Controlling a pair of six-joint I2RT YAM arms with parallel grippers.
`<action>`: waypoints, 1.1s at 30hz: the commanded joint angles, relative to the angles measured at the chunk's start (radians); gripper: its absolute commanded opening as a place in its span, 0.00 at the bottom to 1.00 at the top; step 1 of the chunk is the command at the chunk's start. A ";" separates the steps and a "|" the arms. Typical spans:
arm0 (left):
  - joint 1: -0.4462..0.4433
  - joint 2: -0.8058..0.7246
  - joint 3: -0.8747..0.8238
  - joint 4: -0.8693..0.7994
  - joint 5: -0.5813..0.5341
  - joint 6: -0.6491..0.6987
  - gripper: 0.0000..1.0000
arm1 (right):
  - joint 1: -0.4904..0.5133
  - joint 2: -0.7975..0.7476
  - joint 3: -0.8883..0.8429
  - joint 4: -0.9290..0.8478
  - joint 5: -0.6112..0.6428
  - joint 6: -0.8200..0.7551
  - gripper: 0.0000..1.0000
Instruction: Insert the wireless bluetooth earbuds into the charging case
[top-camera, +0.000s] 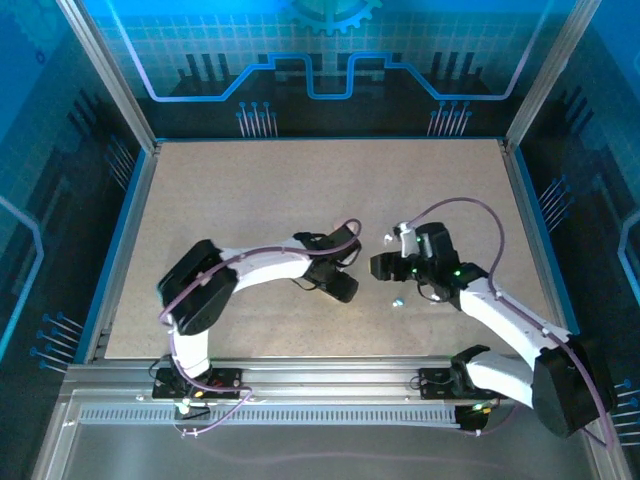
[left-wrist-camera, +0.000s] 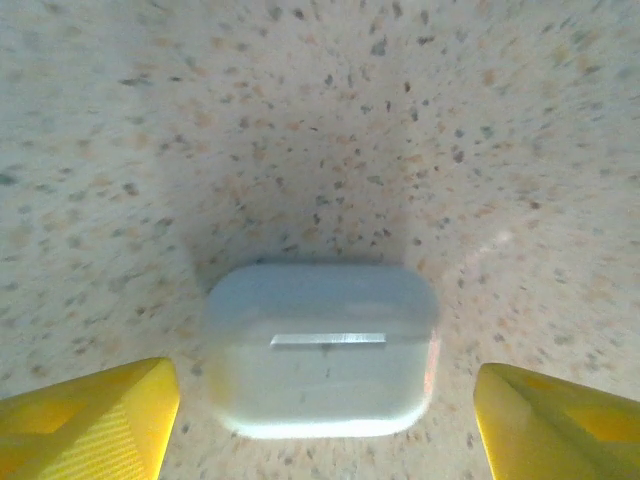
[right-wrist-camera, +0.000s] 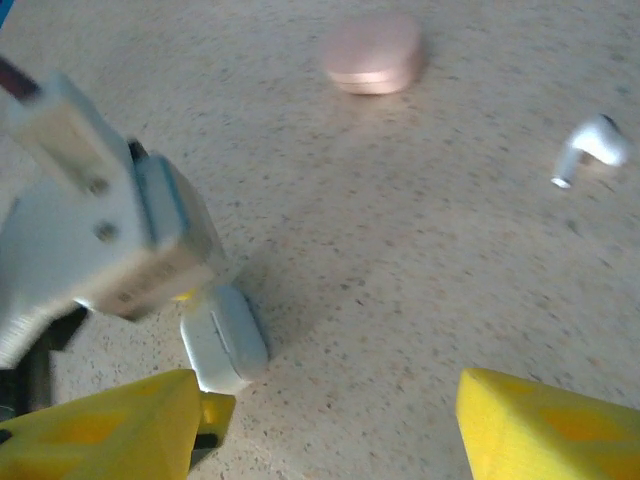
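Note:
A closed pale blue charging case (left-wrist-camera: 320, 350) lies on the speckled table, hinge strip facing the left wrist camera. My left gripper (left-wrist-camera: 325, 405) is open, its yellow fingers (left-wrist-camera: 90, 420) on either side of the case with a gap on each side. In the right wrist view the same case (right-wrist-camera: 222, 345) lies under the left gripper (right-wrist-camera: 90, 240). My right gripper (right-wrist-camera: 325, 410) is open and empty, just right of the case. A white earbud (right-wrist-camera: 592, 145) lies apart on the table. From above, the white earbud (top-camera: 385, 238) and a tiny light blue earbud (top-camera: 397, 302) flank the right gripper (top-camera: 380, 266).
A closed pink case (right-wrist-camera: 372, 52) rests farther off on the table. The two grippers stand close together near the table's middle, the left gripper (top-camera: 343, 287) pointing down at the case. Metal frame posts (top-camera: 120, 90) and the raised table rim (top-camera: 540, 240) bound the surface.

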 joint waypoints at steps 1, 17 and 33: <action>0.068 -0.181 -0.082 0.143 0.074 -0.051 0.78 | 0.070 0.027 -0.061 0.157 0.076 -0.108 0.70; 0.281 -0.428 -0.260 0.301 0.129 -0.168 0.76 | 0.287 0.338 -0.064 0.431 0.043 -0.483 0.73; 0.303 -0.424 -0.259 0.303 0.142 -0.174 0.77 | 0.270 0.511 -0.007 0.455 -0.014 -0.582 0.65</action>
